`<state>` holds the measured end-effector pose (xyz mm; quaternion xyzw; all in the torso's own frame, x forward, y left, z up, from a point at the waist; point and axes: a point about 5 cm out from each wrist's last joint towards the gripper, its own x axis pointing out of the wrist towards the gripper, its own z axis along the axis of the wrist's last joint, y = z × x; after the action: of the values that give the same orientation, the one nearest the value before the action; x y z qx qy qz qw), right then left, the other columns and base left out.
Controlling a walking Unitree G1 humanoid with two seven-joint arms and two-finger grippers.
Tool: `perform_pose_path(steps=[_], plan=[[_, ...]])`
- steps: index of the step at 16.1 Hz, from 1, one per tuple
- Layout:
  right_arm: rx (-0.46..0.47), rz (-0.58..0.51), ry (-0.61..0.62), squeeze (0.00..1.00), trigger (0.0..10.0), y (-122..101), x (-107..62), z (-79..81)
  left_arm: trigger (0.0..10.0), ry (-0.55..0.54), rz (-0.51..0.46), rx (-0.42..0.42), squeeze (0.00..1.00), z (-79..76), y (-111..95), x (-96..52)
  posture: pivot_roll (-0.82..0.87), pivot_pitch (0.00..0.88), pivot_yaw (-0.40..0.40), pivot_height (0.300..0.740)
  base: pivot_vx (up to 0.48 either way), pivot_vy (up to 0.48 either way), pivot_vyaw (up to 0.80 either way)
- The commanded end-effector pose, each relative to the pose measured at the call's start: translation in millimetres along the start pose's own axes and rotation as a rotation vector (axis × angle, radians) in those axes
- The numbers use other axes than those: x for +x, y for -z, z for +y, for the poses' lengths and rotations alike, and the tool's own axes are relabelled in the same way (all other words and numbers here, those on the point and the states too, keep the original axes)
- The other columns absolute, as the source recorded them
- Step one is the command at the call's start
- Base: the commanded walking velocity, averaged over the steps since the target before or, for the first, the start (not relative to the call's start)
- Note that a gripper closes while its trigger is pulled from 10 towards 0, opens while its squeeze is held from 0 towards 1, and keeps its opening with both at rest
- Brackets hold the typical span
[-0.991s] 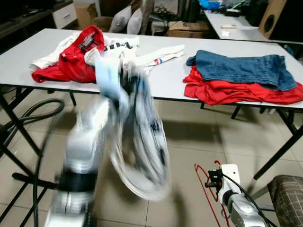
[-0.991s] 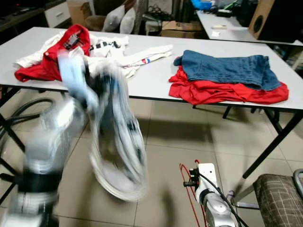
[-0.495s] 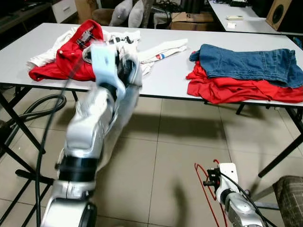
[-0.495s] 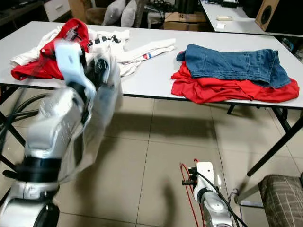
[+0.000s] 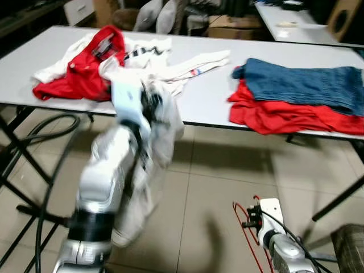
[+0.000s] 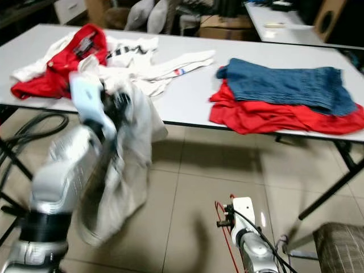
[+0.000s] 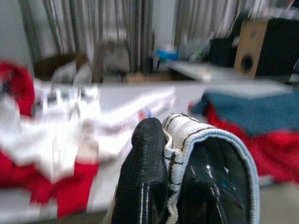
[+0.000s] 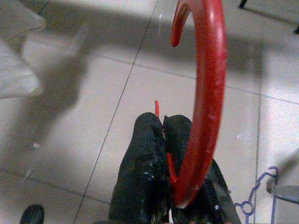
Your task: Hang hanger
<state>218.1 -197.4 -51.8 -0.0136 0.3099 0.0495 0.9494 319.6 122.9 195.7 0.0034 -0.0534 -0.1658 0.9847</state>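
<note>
White table [image 5: 210, 96] over tiled floor [image 5: 205, 187]. At one end, red and white clothes [image 5: 108, 62]. At the other, blue jeans [image 5: 301, 82] atop red garment [image 5: 284, 116]

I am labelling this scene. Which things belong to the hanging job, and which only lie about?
In the job: red hanger in the right gripper; white garment in the left gripper.
Lying about: jeans, red cloth, clothes pile, table.

One red hanger [image 8: 205, 88], one white garment [image 6: 128, 153] off the table. On the white table [image 5: 210, 94]: 2 clothes heaps – red/white pile [image 5: 108, 62] near left edge, jeans [image 5: 307, 82] over red cloth [image 5: 284, 116] at right edge.
</note>
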Motion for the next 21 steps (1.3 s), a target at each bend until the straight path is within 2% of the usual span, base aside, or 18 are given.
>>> perform_pose_path(steps=[1, 5, 10, 15, 18, 21], plan=[[-0.006, 0.034, 0.004, 0.00, 10.0, 3, 0.3, -0.3, 10.0, 0.015, -0.071, 0.034, 0.00, -1.9, -19, 0.4, 0.10, 0.000, -0.025, 0.740, 0.322, 0.000, 0.00], [-0.024, 0.115, -0.001, 0.00, 10.0, 16, -0.9, 6.2, 10.0, 0.012, -0.083, 0.048, 0.00, 0.8, -25, 1.5, 0.11, 0.000, -0.015, 0.740, 0.323, 0.000, 0.00], [-0.013, 0.130, 0.022, 0.00, 10.0, 22, -2.3, 9.3, 10.0, 0.031, -0.082, 0.038, 0.00, -3.4, -25, 1.8, 0.10, 0.000, -0.006, 0.740, 0.331, 0.000, 0.00], [-0.011, 0.117, 0.036, 0.00, 10.0, 22, -3.5, 5.5, 10.0, 0.041, -0.070, 0.035, 0.00, -4.3, -24, -0.6, 0.10, 0.000, 0.004, 0.740, 0.340, 0.000, 0.00], [-0.030, 0.062, 0.006, 0.00, 10.0, 16, -5.8, -0.9, 10.0, 0.081, -0.046, 0.038, 0.00, -4.6, -24, -4.4, 0.10, 0.101, 0.015, 0.740, 0.340, 0.000, 0.00], [-0.046, 0.034, -0.021, 0.00, 10.0, 15, -7.0, 3.6, 10.0, 0.094, -0.043, 0.041, 0.00, -4.9, -27, -4.1, 0.11, 0.130, 0.020, 0.740, 0.342, 0.000, 0.00]])
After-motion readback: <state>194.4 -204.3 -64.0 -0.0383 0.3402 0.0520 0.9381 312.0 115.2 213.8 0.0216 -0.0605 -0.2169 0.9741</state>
